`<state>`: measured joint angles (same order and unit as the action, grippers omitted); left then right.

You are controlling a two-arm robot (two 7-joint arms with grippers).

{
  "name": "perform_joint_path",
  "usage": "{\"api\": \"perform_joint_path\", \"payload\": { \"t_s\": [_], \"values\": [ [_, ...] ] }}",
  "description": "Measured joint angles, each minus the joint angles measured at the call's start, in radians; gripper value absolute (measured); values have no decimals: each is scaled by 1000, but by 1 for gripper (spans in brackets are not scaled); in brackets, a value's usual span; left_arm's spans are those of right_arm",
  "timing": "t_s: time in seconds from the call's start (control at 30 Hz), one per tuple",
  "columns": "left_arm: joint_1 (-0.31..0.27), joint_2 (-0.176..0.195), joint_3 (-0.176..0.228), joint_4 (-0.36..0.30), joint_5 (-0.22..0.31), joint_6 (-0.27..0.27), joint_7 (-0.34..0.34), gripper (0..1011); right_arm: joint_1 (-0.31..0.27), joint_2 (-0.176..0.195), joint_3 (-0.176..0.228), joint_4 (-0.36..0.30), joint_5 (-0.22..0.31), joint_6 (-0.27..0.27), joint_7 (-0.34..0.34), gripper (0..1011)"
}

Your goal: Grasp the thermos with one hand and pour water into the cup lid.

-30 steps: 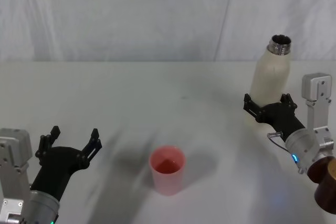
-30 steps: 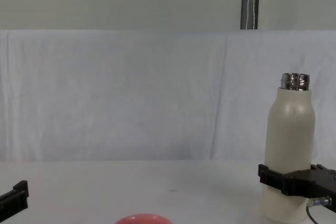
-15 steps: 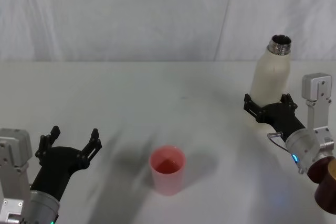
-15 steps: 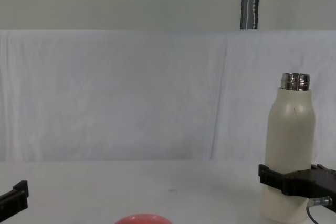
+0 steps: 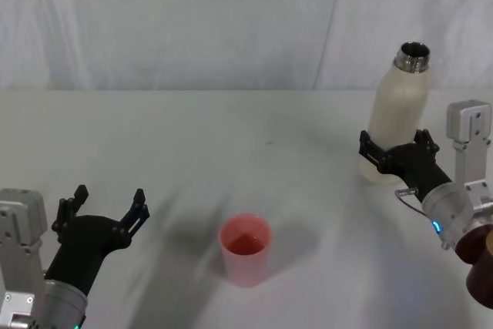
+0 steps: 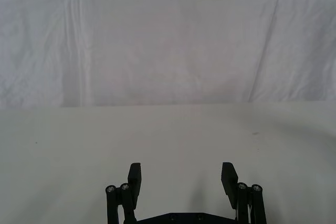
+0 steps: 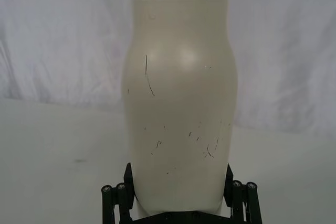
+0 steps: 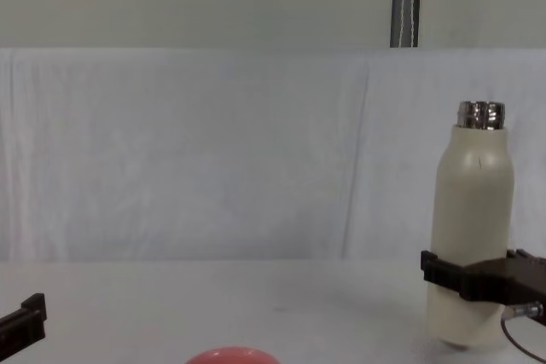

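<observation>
The right gripper (image 5: 394, 153) is clamped low around the rigid, smooth, likely water-heavy thermos (image 5: 395, 109), upright just off the tabletop (image 5: 231, 136), the cup lid well to its left, near the wide-open left gripper (image 5: 104, 204).

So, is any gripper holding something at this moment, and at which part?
The right gripper holds the thermos around its lower body, one finger on each side. The left gripper is open and holds nothing.
</observation>
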<state>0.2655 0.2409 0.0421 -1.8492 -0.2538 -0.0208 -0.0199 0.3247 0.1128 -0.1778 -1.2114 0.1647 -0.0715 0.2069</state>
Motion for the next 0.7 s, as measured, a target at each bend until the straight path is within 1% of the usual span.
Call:
{"api": "perform_joint_path", "payload": {
  "t_s": [0.4,0.7],
  "values": [
    [0,0,0,0,0,0,0,1001,-18,35,-10,-72,-25,10,10,958],
    [0,0,0,0,0,0,0,1001,-54,82,-20,-159,-34,25,45,958]
  ]
}}
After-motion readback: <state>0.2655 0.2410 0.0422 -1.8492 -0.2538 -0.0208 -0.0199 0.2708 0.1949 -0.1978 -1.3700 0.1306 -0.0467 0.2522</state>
